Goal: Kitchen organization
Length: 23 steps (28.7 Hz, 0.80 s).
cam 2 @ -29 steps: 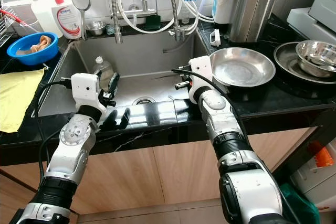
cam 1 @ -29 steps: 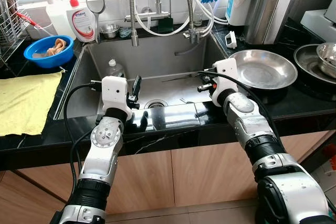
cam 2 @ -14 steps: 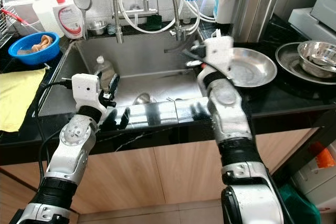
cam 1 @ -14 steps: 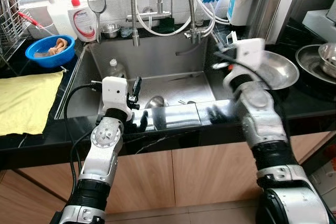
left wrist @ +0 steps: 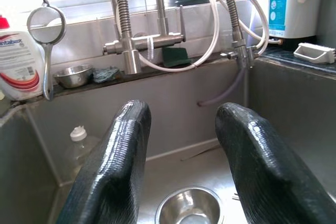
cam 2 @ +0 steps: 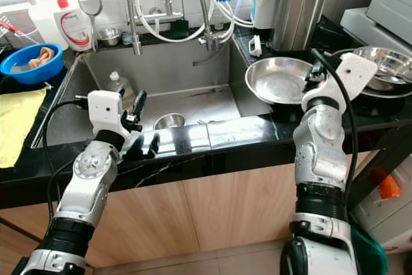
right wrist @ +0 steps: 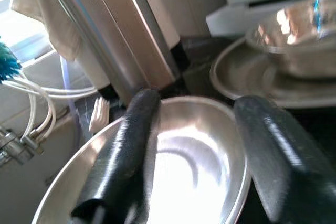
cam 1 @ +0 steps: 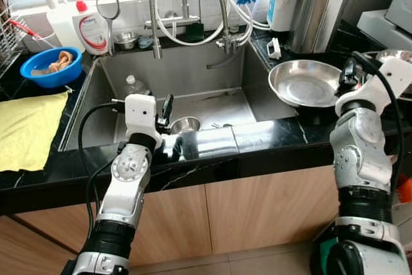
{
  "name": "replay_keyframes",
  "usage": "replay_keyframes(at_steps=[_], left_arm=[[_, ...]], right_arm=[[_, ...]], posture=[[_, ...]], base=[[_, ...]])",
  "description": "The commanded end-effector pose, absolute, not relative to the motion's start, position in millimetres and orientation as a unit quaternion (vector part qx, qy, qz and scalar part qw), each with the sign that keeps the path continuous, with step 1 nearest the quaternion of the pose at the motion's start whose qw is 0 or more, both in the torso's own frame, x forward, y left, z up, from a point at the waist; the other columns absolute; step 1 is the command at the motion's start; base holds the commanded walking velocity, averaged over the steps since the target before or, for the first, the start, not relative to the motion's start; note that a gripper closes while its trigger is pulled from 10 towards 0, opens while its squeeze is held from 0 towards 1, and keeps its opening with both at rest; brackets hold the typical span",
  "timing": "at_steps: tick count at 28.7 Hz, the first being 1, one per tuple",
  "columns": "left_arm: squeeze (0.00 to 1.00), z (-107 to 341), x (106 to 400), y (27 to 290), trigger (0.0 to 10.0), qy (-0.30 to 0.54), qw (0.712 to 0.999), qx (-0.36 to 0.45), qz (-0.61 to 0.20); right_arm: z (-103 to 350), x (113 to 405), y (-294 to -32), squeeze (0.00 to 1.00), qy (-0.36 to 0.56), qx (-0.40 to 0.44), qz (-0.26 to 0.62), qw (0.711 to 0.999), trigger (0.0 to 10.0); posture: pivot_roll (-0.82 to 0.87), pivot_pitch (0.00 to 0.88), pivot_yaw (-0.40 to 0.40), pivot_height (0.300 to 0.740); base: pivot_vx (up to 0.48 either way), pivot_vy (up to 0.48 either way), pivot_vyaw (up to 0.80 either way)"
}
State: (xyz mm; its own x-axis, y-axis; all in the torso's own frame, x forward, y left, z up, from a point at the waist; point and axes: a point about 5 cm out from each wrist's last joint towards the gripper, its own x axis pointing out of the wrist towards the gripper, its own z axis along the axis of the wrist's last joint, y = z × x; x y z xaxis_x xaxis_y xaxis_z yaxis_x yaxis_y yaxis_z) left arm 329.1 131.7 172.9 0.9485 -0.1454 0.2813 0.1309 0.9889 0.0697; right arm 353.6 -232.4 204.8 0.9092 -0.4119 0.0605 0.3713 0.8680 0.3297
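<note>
While the robot stands at the black counter (cam 1: 270,143), the left eye view shows the left gripper (cam 1: 166,109) held just over the front rim of the sink (cam 1: 103,104), above a small steel bowl (cam 1: 186,124) lying on the sink floor; this placement is judged a waiting post, from which the bowl could be reached. A plastic bottle (cam 1: 133,84) stands in the sink's far left corner, and a yellow cloth (cam 1: 29,130) is spread on the counter to the left, probably as a drying spot. The right gripper (cam 1: 348,76) is raised at the right-hand edge of a large steel basin (cam 1: 302,83) on the counter.

In the right eye view, the same basin (cam 2: 277,79) sits just right of the sink, with stacked steel dishes (cam 2: 380,69) beyond it; the right arm's position between them suggests the basin is the thing being approached.

In the left wrist view, the two fingers (left wrist: 113,166) are seen spread apart with nothing between them, framing the small bowl (left wrist: 190,207) below and the faucet (left wrist: 139,43) behind.

In the right wrist view, the fingers (right wrist: 123,153) are likewise parted and empty, straddling the basin's near side, apparently lined up so its rim (right wrist: 239,182) can be pinched. Whether contact is made cannot be told.
</note>
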Motion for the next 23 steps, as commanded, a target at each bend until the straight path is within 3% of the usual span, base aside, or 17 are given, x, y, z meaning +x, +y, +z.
replay_keyframes(at_steps=[1,7,8,9,10,16,23], left_arm=[[0.0,173.9,328.2,135.4,10.0,-0.145,0.987,0.026,-0.064],[0.0,174.2,328.5,136.3,10.0,-0.147,0.987,0.027,-0.063],[0.0,174.6,328.8,136.4,10.0,-0.147,0.987,0.027,-0.063],[0.0,174.6,328.8,136.4,10.0,-0.147,0.987,0.027,-0.063],[0.0,174.5,328.9,136.1,10.0,-0.148,0.987,0.027,-0.064],[0.0,174.3,328.8,135.3,10.0,-0.148,0.986,0.028,-0.067],[0.0,176.6,329.3,133.5,10.0,-0.152,0.985,0.029,-0.07]], right_arm=[[197.0,353.7,-232.2,1.0,-0.044,0.174,-0.21,0.961,10.0],[195.6,354.6,-230.4,1.0,-0.041,0.172,-0.202,0.963,10.0],[196.0,354.4,-231.1,0.76,-0.036,0.168,-0.21,0.962,10.0],[196.0,354.4,-231.1,0.76,-0.036,0.168,-0.21,0.962,10.0],[195.5,353.6,-234.0,0.0,-0.033,0.168,-0.223,0.959,10.0],[193.8,348.0,-250.5,0.0,-0.042,0.181,-0.281,0.941,10.0],[191.7,349.5,-252.1,0.0,-0.03,0.182,-0.285,0.941,10.0]], posture=[[-0.17,0.0,0.077,0.74],[-0.17,0.0,0.075,0.74],[-0.17,0.0,0.077,0.74],[-0.17,0.0,0.077,0.74],[-0.17,0.0,0.076,0.74],[-0.17,0.0,0.076,0.74],[-0.17,0.0,0.077,0.74]], base=[[0.0,0.0,0.0],[0.0,0.0,0.0],[0.0,0.0,0.0],[0.0,0.0,0.0],[0.0,0.0,0.0],[0.0,0.0,0.0],[0.0,0.0,0.0]])
